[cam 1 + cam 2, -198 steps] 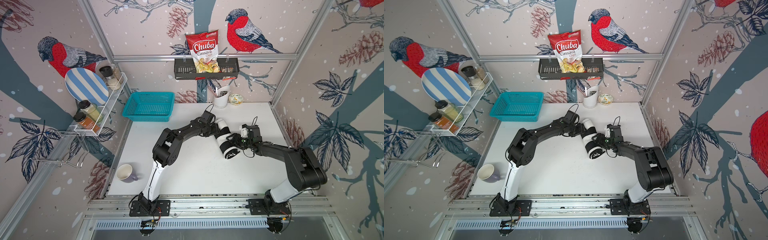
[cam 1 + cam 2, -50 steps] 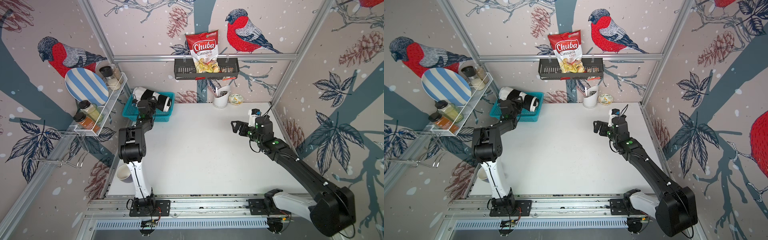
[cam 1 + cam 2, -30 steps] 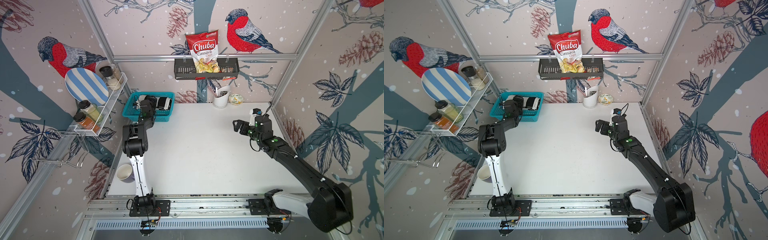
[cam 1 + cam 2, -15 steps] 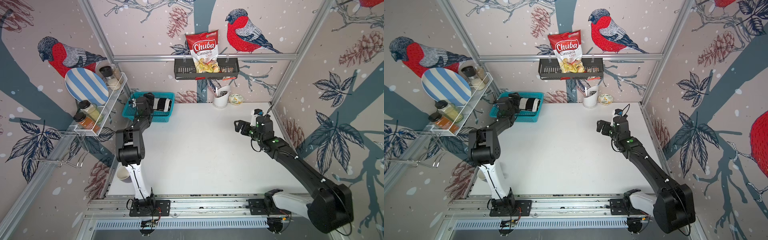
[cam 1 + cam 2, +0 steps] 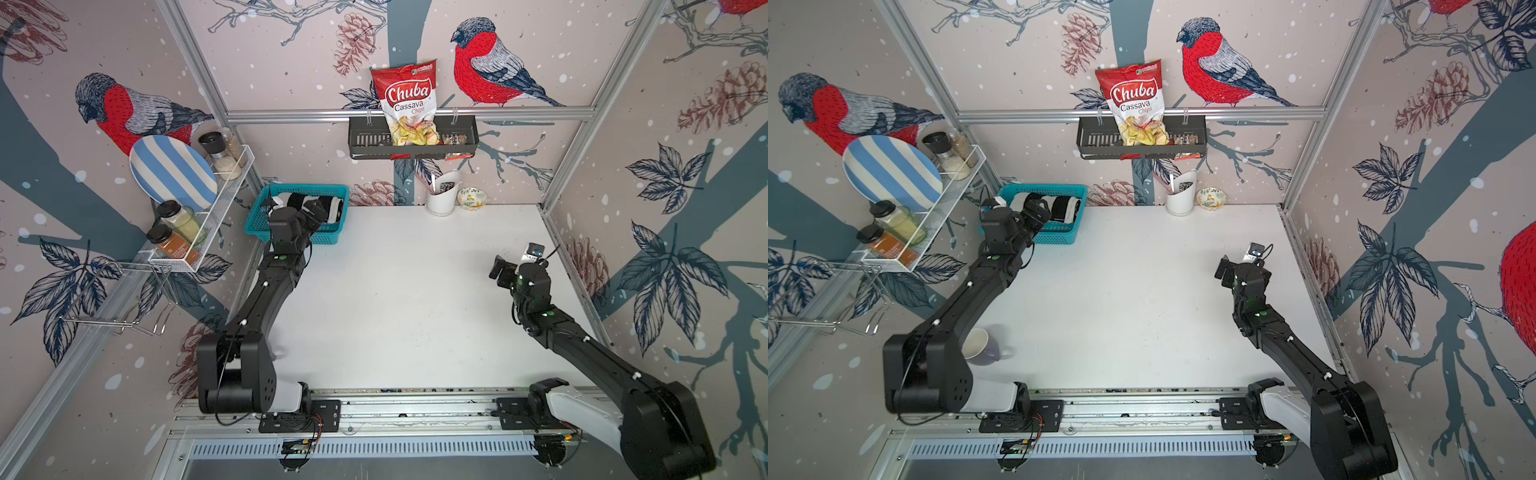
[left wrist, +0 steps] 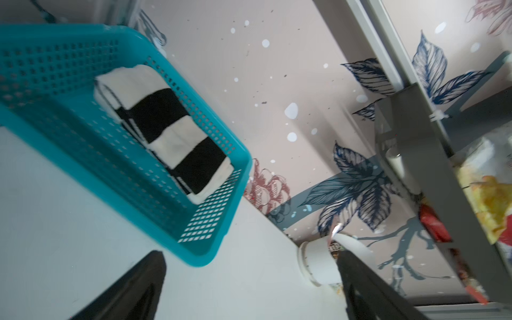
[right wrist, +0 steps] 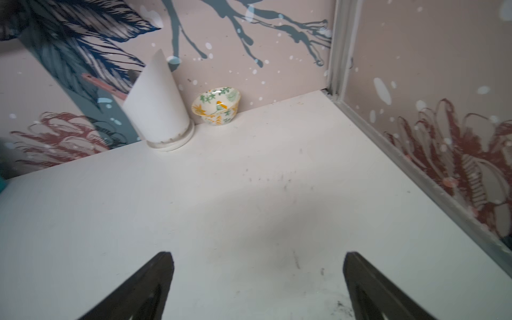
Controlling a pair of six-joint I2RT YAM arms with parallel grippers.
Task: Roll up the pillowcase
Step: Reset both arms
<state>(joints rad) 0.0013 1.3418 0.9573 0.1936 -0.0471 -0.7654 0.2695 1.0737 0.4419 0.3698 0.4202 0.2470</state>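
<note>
The pillowcase (image 5: 333, 209) (image 5: 1064, 208) lies as a tight roll of black and white stripes inside the teal basket (image 5: 332, 237) at the table's back left corner. In the left wrist view the roll (image 6: 163, 130) rests along the basket's far wall (image 6: 243, 166). My left gripper (image 5: 318, 214) (image 6: 250, 253) hovers open at the basket's front wall, apart from the roll, with nothing between its fingers. My right gripper (image 5: 498, 268) (image 7: 259, 255) hangs open over bare table near the right wall.
A white utensil holder (image 5: 442, 199) and a small patterned bowl (image 5: 471, 197) stand at the back wall. A purple mug (image 5: 980, 345) sits by the left arm's base. A wire rack (image 5: 208, 232) with jars and a striped plate hangs on the left wall.
The left gripper has drawn back from over the roll toward the basket's front, leaving the pillowcase inside. The right arm has pulled back toward the right wall.
</note>
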